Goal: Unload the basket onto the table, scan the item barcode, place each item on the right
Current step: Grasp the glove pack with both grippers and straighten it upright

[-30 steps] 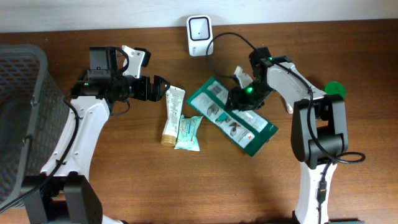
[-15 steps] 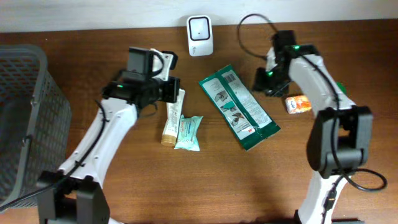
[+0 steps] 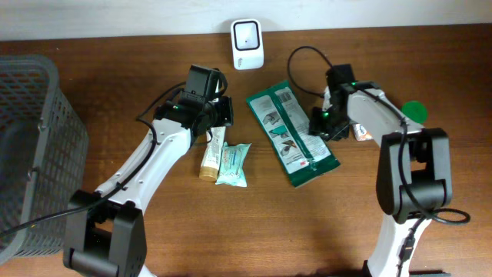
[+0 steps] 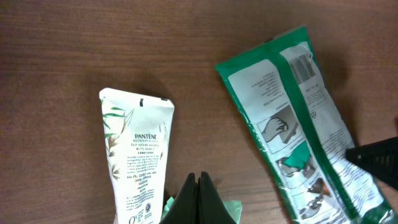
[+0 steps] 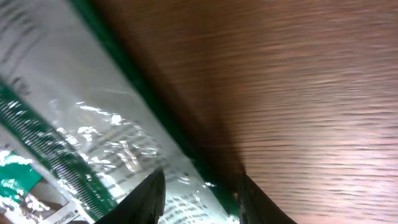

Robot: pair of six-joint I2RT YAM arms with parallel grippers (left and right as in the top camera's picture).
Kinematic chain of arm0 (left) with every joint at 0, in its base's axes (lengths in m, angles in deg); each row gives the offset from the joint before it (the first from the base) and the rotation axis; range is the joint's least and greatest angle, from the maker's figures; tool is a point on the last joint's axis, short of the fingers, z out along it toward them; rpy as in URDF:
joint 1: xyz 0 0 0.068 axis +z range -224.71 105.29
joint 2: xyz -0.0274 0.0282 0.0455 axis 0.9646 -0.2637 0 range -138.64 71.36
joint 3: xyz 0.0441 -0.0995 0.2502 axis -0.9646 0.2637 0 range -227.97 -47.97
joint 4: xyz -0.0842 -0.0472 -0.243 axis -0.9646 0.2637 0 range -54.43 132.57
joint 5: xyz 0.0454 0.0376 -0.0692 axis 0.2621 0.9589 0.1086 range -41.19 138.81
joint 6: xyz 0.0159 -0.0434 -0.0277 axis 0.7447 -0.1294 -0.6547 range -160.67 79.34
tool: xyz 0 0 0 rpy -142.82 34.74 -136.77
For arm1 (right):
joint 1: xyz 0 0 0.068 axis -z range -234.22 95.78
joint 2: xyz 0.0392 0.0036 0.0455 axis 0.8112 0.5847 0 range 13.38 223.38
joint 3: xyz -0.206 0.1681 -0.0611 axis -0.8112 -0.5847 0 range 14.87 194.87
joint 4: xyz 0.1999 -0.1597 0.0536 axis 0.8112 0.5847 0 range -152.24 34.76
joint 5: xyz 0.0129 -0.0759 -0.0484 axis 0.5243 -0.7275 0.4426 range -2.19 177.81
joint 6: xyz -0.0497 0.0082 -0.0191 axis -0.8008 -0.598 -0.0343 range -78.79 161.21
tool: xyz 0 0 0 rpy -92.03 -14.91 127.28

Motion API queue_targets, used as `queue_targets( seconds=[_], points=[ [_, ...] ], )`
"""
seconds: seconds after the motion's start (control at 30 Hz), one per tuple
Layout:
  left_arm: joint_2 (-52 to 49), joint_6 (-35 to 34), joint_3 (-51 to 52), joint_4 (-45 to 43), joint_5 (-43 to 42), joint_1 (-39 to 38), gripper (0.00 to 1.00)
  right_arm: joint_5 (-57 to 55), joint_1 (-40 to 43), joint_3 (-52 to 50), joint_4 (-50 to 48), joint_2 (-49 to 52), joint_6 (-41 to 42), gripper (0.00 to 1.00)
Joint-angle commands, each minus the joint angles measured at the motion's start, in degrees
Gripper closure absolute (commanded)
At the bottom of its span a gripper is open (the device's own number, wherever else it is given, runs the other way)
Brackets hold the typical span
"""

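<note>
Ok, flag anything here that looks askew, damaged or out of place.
Nothing is spilled or damaged. The green pouch lies on a slant, its glossy film wrinkled, and the right tool straddles its edge with the jaws apart. The Pantene tube and the teal sachet lie side by side, touching or nearly so.

The bench [image 3: 231,238] carries one white scanner [image 3: 246,34] at twelve o'clock, one green packet [image 3: 292,135], one cream tube [image 3: 213,150], one teal sachet [image 3: 233,164], one green disc [image 3: 415,110] at three o'clock and one grey basket [image 3: 31,154] at nine o'clock. There are two arms, the left arm [image 3: 154,158] and the right arm [image 3: 377,111].

scanner [image 3: 247,35] at far edge | green packet [image 3: 292,135] centre | tube [image 3: 213,150] beside teal pouch [image 3: 233,164]
</note>
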State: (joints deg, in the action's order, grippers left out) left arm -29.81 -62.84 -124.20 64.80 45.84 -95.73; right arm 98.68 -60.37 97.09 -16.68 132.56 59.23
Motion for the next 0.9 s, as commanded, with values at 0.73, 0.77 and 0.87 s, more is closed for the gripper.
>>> queue_targets(
  seconds=[0.73, 0.77, 0.87],
  points=[
    [-17.8, 6.3, 0.3, -11.1, -31.7, -0.4, 1.00, 18.9, 5.0, -2.0, 0.1, -2.4, -4.1, 0.67],
    [-18.0, 4.3, 0.3, -10.9, -30.8, -0.4, 1.00, 18.9, 5.0, -2.0, 0.2, -2.4, -4.1, 0.66],
    [-18.5, 1.8, 0.3, -10.1, -27.7, -1.2, 1.00, 18.9, 5.0, -2.0, 0.7, -2.4, -4.1, 0.66]
  ],
)
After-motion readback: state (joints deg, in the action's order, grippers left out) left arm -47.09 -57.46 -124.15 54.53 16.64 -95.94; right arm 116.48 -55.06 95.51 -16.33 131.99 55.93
